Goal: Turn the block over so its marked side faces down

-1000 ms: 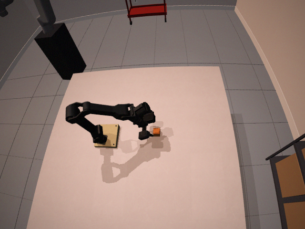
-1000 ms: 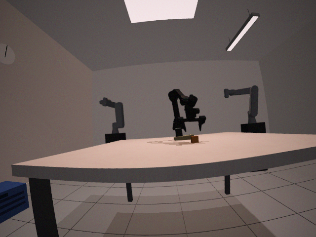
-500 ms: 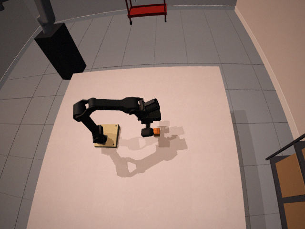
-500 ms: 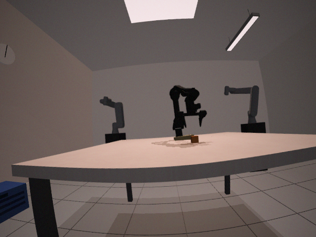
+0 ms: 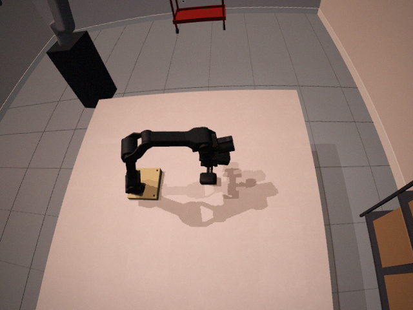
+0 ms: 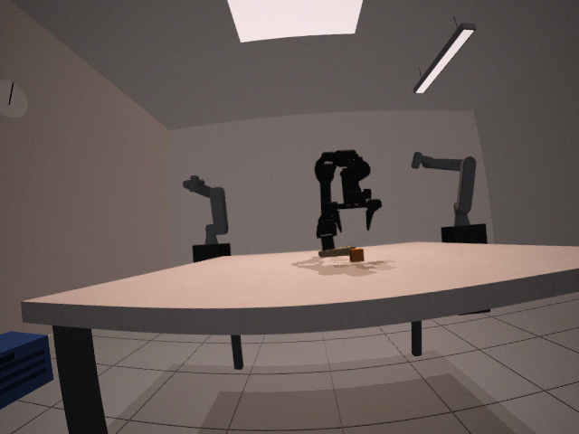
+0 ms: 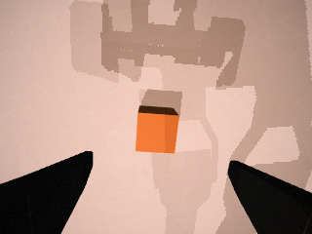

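Note:
The orange block (image 6: pixel 355 255) (image 7: pixel 153 133) rests flat on the table (image 5: pixel 183 267) (image 6: pixel 186 289). In the wrist view its upper face is plain orange with a darker band at the right, and a dark brown side shows along its upper edge. No clear mark can be made out. In the top view the block is hidden behind the arm's hand. My gripper (image 6: pixel 354 230) (image 7: pixel 162 162) is wide open and empty, pointing down. It hangs well above the block, with the fingers apart to either side and the block slightly beyond the fingertip line in the wrist view.
The arm's yellowish base plate (image 5: pixel 151 181) (image 6: pixel 334 252) lies on the table, left of the hand in the top view. The arm's shadow falls over the table around the block. A red cart (image 5: pixel 200 13) and a black pedestal (image 5: pixel 83 70) stand beyond the table.

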### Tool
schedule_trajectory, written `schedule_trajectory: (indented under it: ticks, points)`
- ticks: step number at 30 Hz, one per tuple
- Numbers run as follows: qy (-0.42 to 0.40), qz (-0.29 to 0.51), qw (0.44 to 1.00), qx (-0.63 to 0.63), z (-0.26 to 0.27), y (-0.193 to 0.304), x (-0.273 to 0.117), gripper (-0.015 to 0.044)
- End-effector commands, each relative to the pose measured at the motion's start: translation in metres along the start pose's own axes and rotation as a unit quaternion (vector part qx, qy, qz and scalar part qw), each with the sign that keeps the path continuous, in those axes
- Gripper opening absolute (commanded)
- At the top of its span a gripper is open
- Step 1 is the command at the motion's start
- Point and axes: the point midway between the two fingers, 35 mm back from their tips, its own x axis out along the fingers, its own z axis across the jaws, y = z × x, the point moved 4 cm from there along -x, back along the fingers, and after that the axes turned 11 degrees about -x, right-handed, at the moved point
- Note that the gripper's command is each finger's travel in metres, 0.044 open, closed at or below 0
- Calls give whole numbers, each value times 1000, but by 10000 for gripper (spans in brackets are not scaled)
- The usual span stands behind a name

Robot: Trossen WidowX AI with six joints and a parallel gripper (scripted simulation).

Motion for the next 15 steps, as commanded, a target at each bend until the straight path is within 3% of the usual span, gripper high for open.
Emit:
schedule_trajectory:
  ticks: [1,15]
  points:
    - [-4,8,1000,-1,0,0,25,440]
    - [-4,8,1000,-1,1,1,45,440]
